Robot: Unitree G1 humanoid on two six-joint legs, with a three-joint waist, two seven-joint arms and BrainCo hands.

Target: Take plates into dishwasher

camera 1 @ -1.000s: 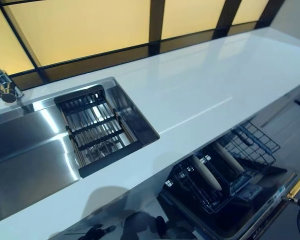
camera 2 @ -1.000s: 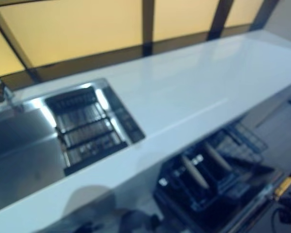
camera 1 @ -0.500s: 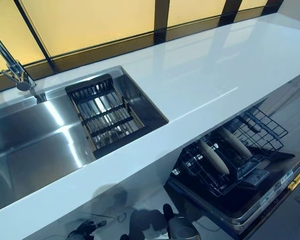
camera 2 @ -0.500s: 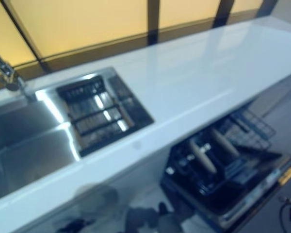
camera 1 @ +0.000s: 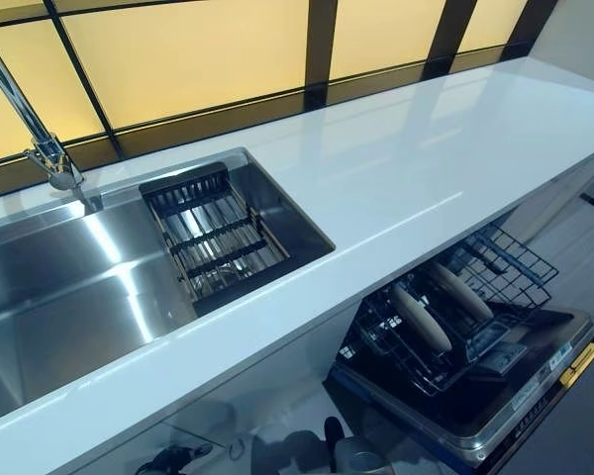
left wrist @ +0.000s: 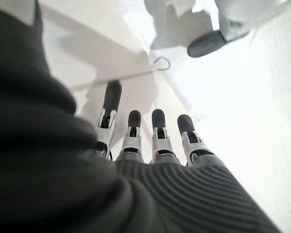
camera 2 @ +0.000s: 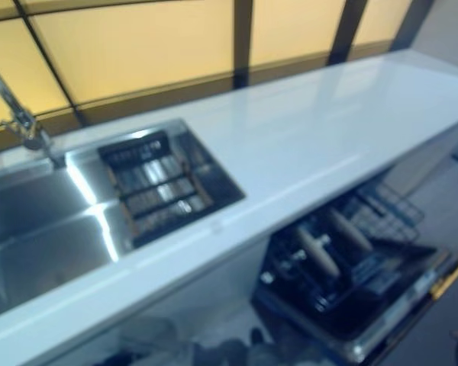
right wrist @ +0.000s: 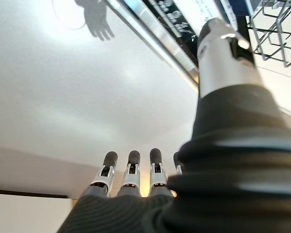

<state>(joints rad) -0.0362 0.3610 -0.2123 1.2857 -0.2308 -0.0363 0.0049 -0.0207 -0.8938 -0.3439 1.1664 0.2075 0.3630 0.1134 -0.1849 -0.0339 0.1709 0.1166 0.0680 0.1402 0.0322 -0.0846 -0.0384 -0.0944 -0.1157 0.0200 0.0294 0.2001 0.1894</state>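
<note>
White countertop (camera 1: 416,168) ran across the scene, with yellow-lit window panels (camera 1: 188,54) in dark frames behind it. Steel sink (camera 1: 69,287) was set in the counter toward the left, a dark slatted drain rack (camera 1: 213,242) sitting in its right end, chrome faucet (camera 1: 25,124) rising at the back edge. Below the counter on the right, the dishwasher (camera 1: 495,396) was open, door down, its dark wire rack (camera 1: 455,317) pulled out. Two pale plates (camera 1: 421,319) stood on edge in that rack, tilted, side by side but apart; the second plate (camera 1: 458,291) was just right of the first. No plates showed on the counter or in the sink. Left hand (left wrist: 136,145) appeared in its wrist view and at the bottom edge of the head views, fingers straight and relaxed, holding nothing, pale floor past them. Right hand (right wrist: 131,182) showed only in its wrist view, fingers extended and empty, thumb (right wrist: 223,53) sticking out toward the dishwasher door edge and a bit of wire rack.
</note>
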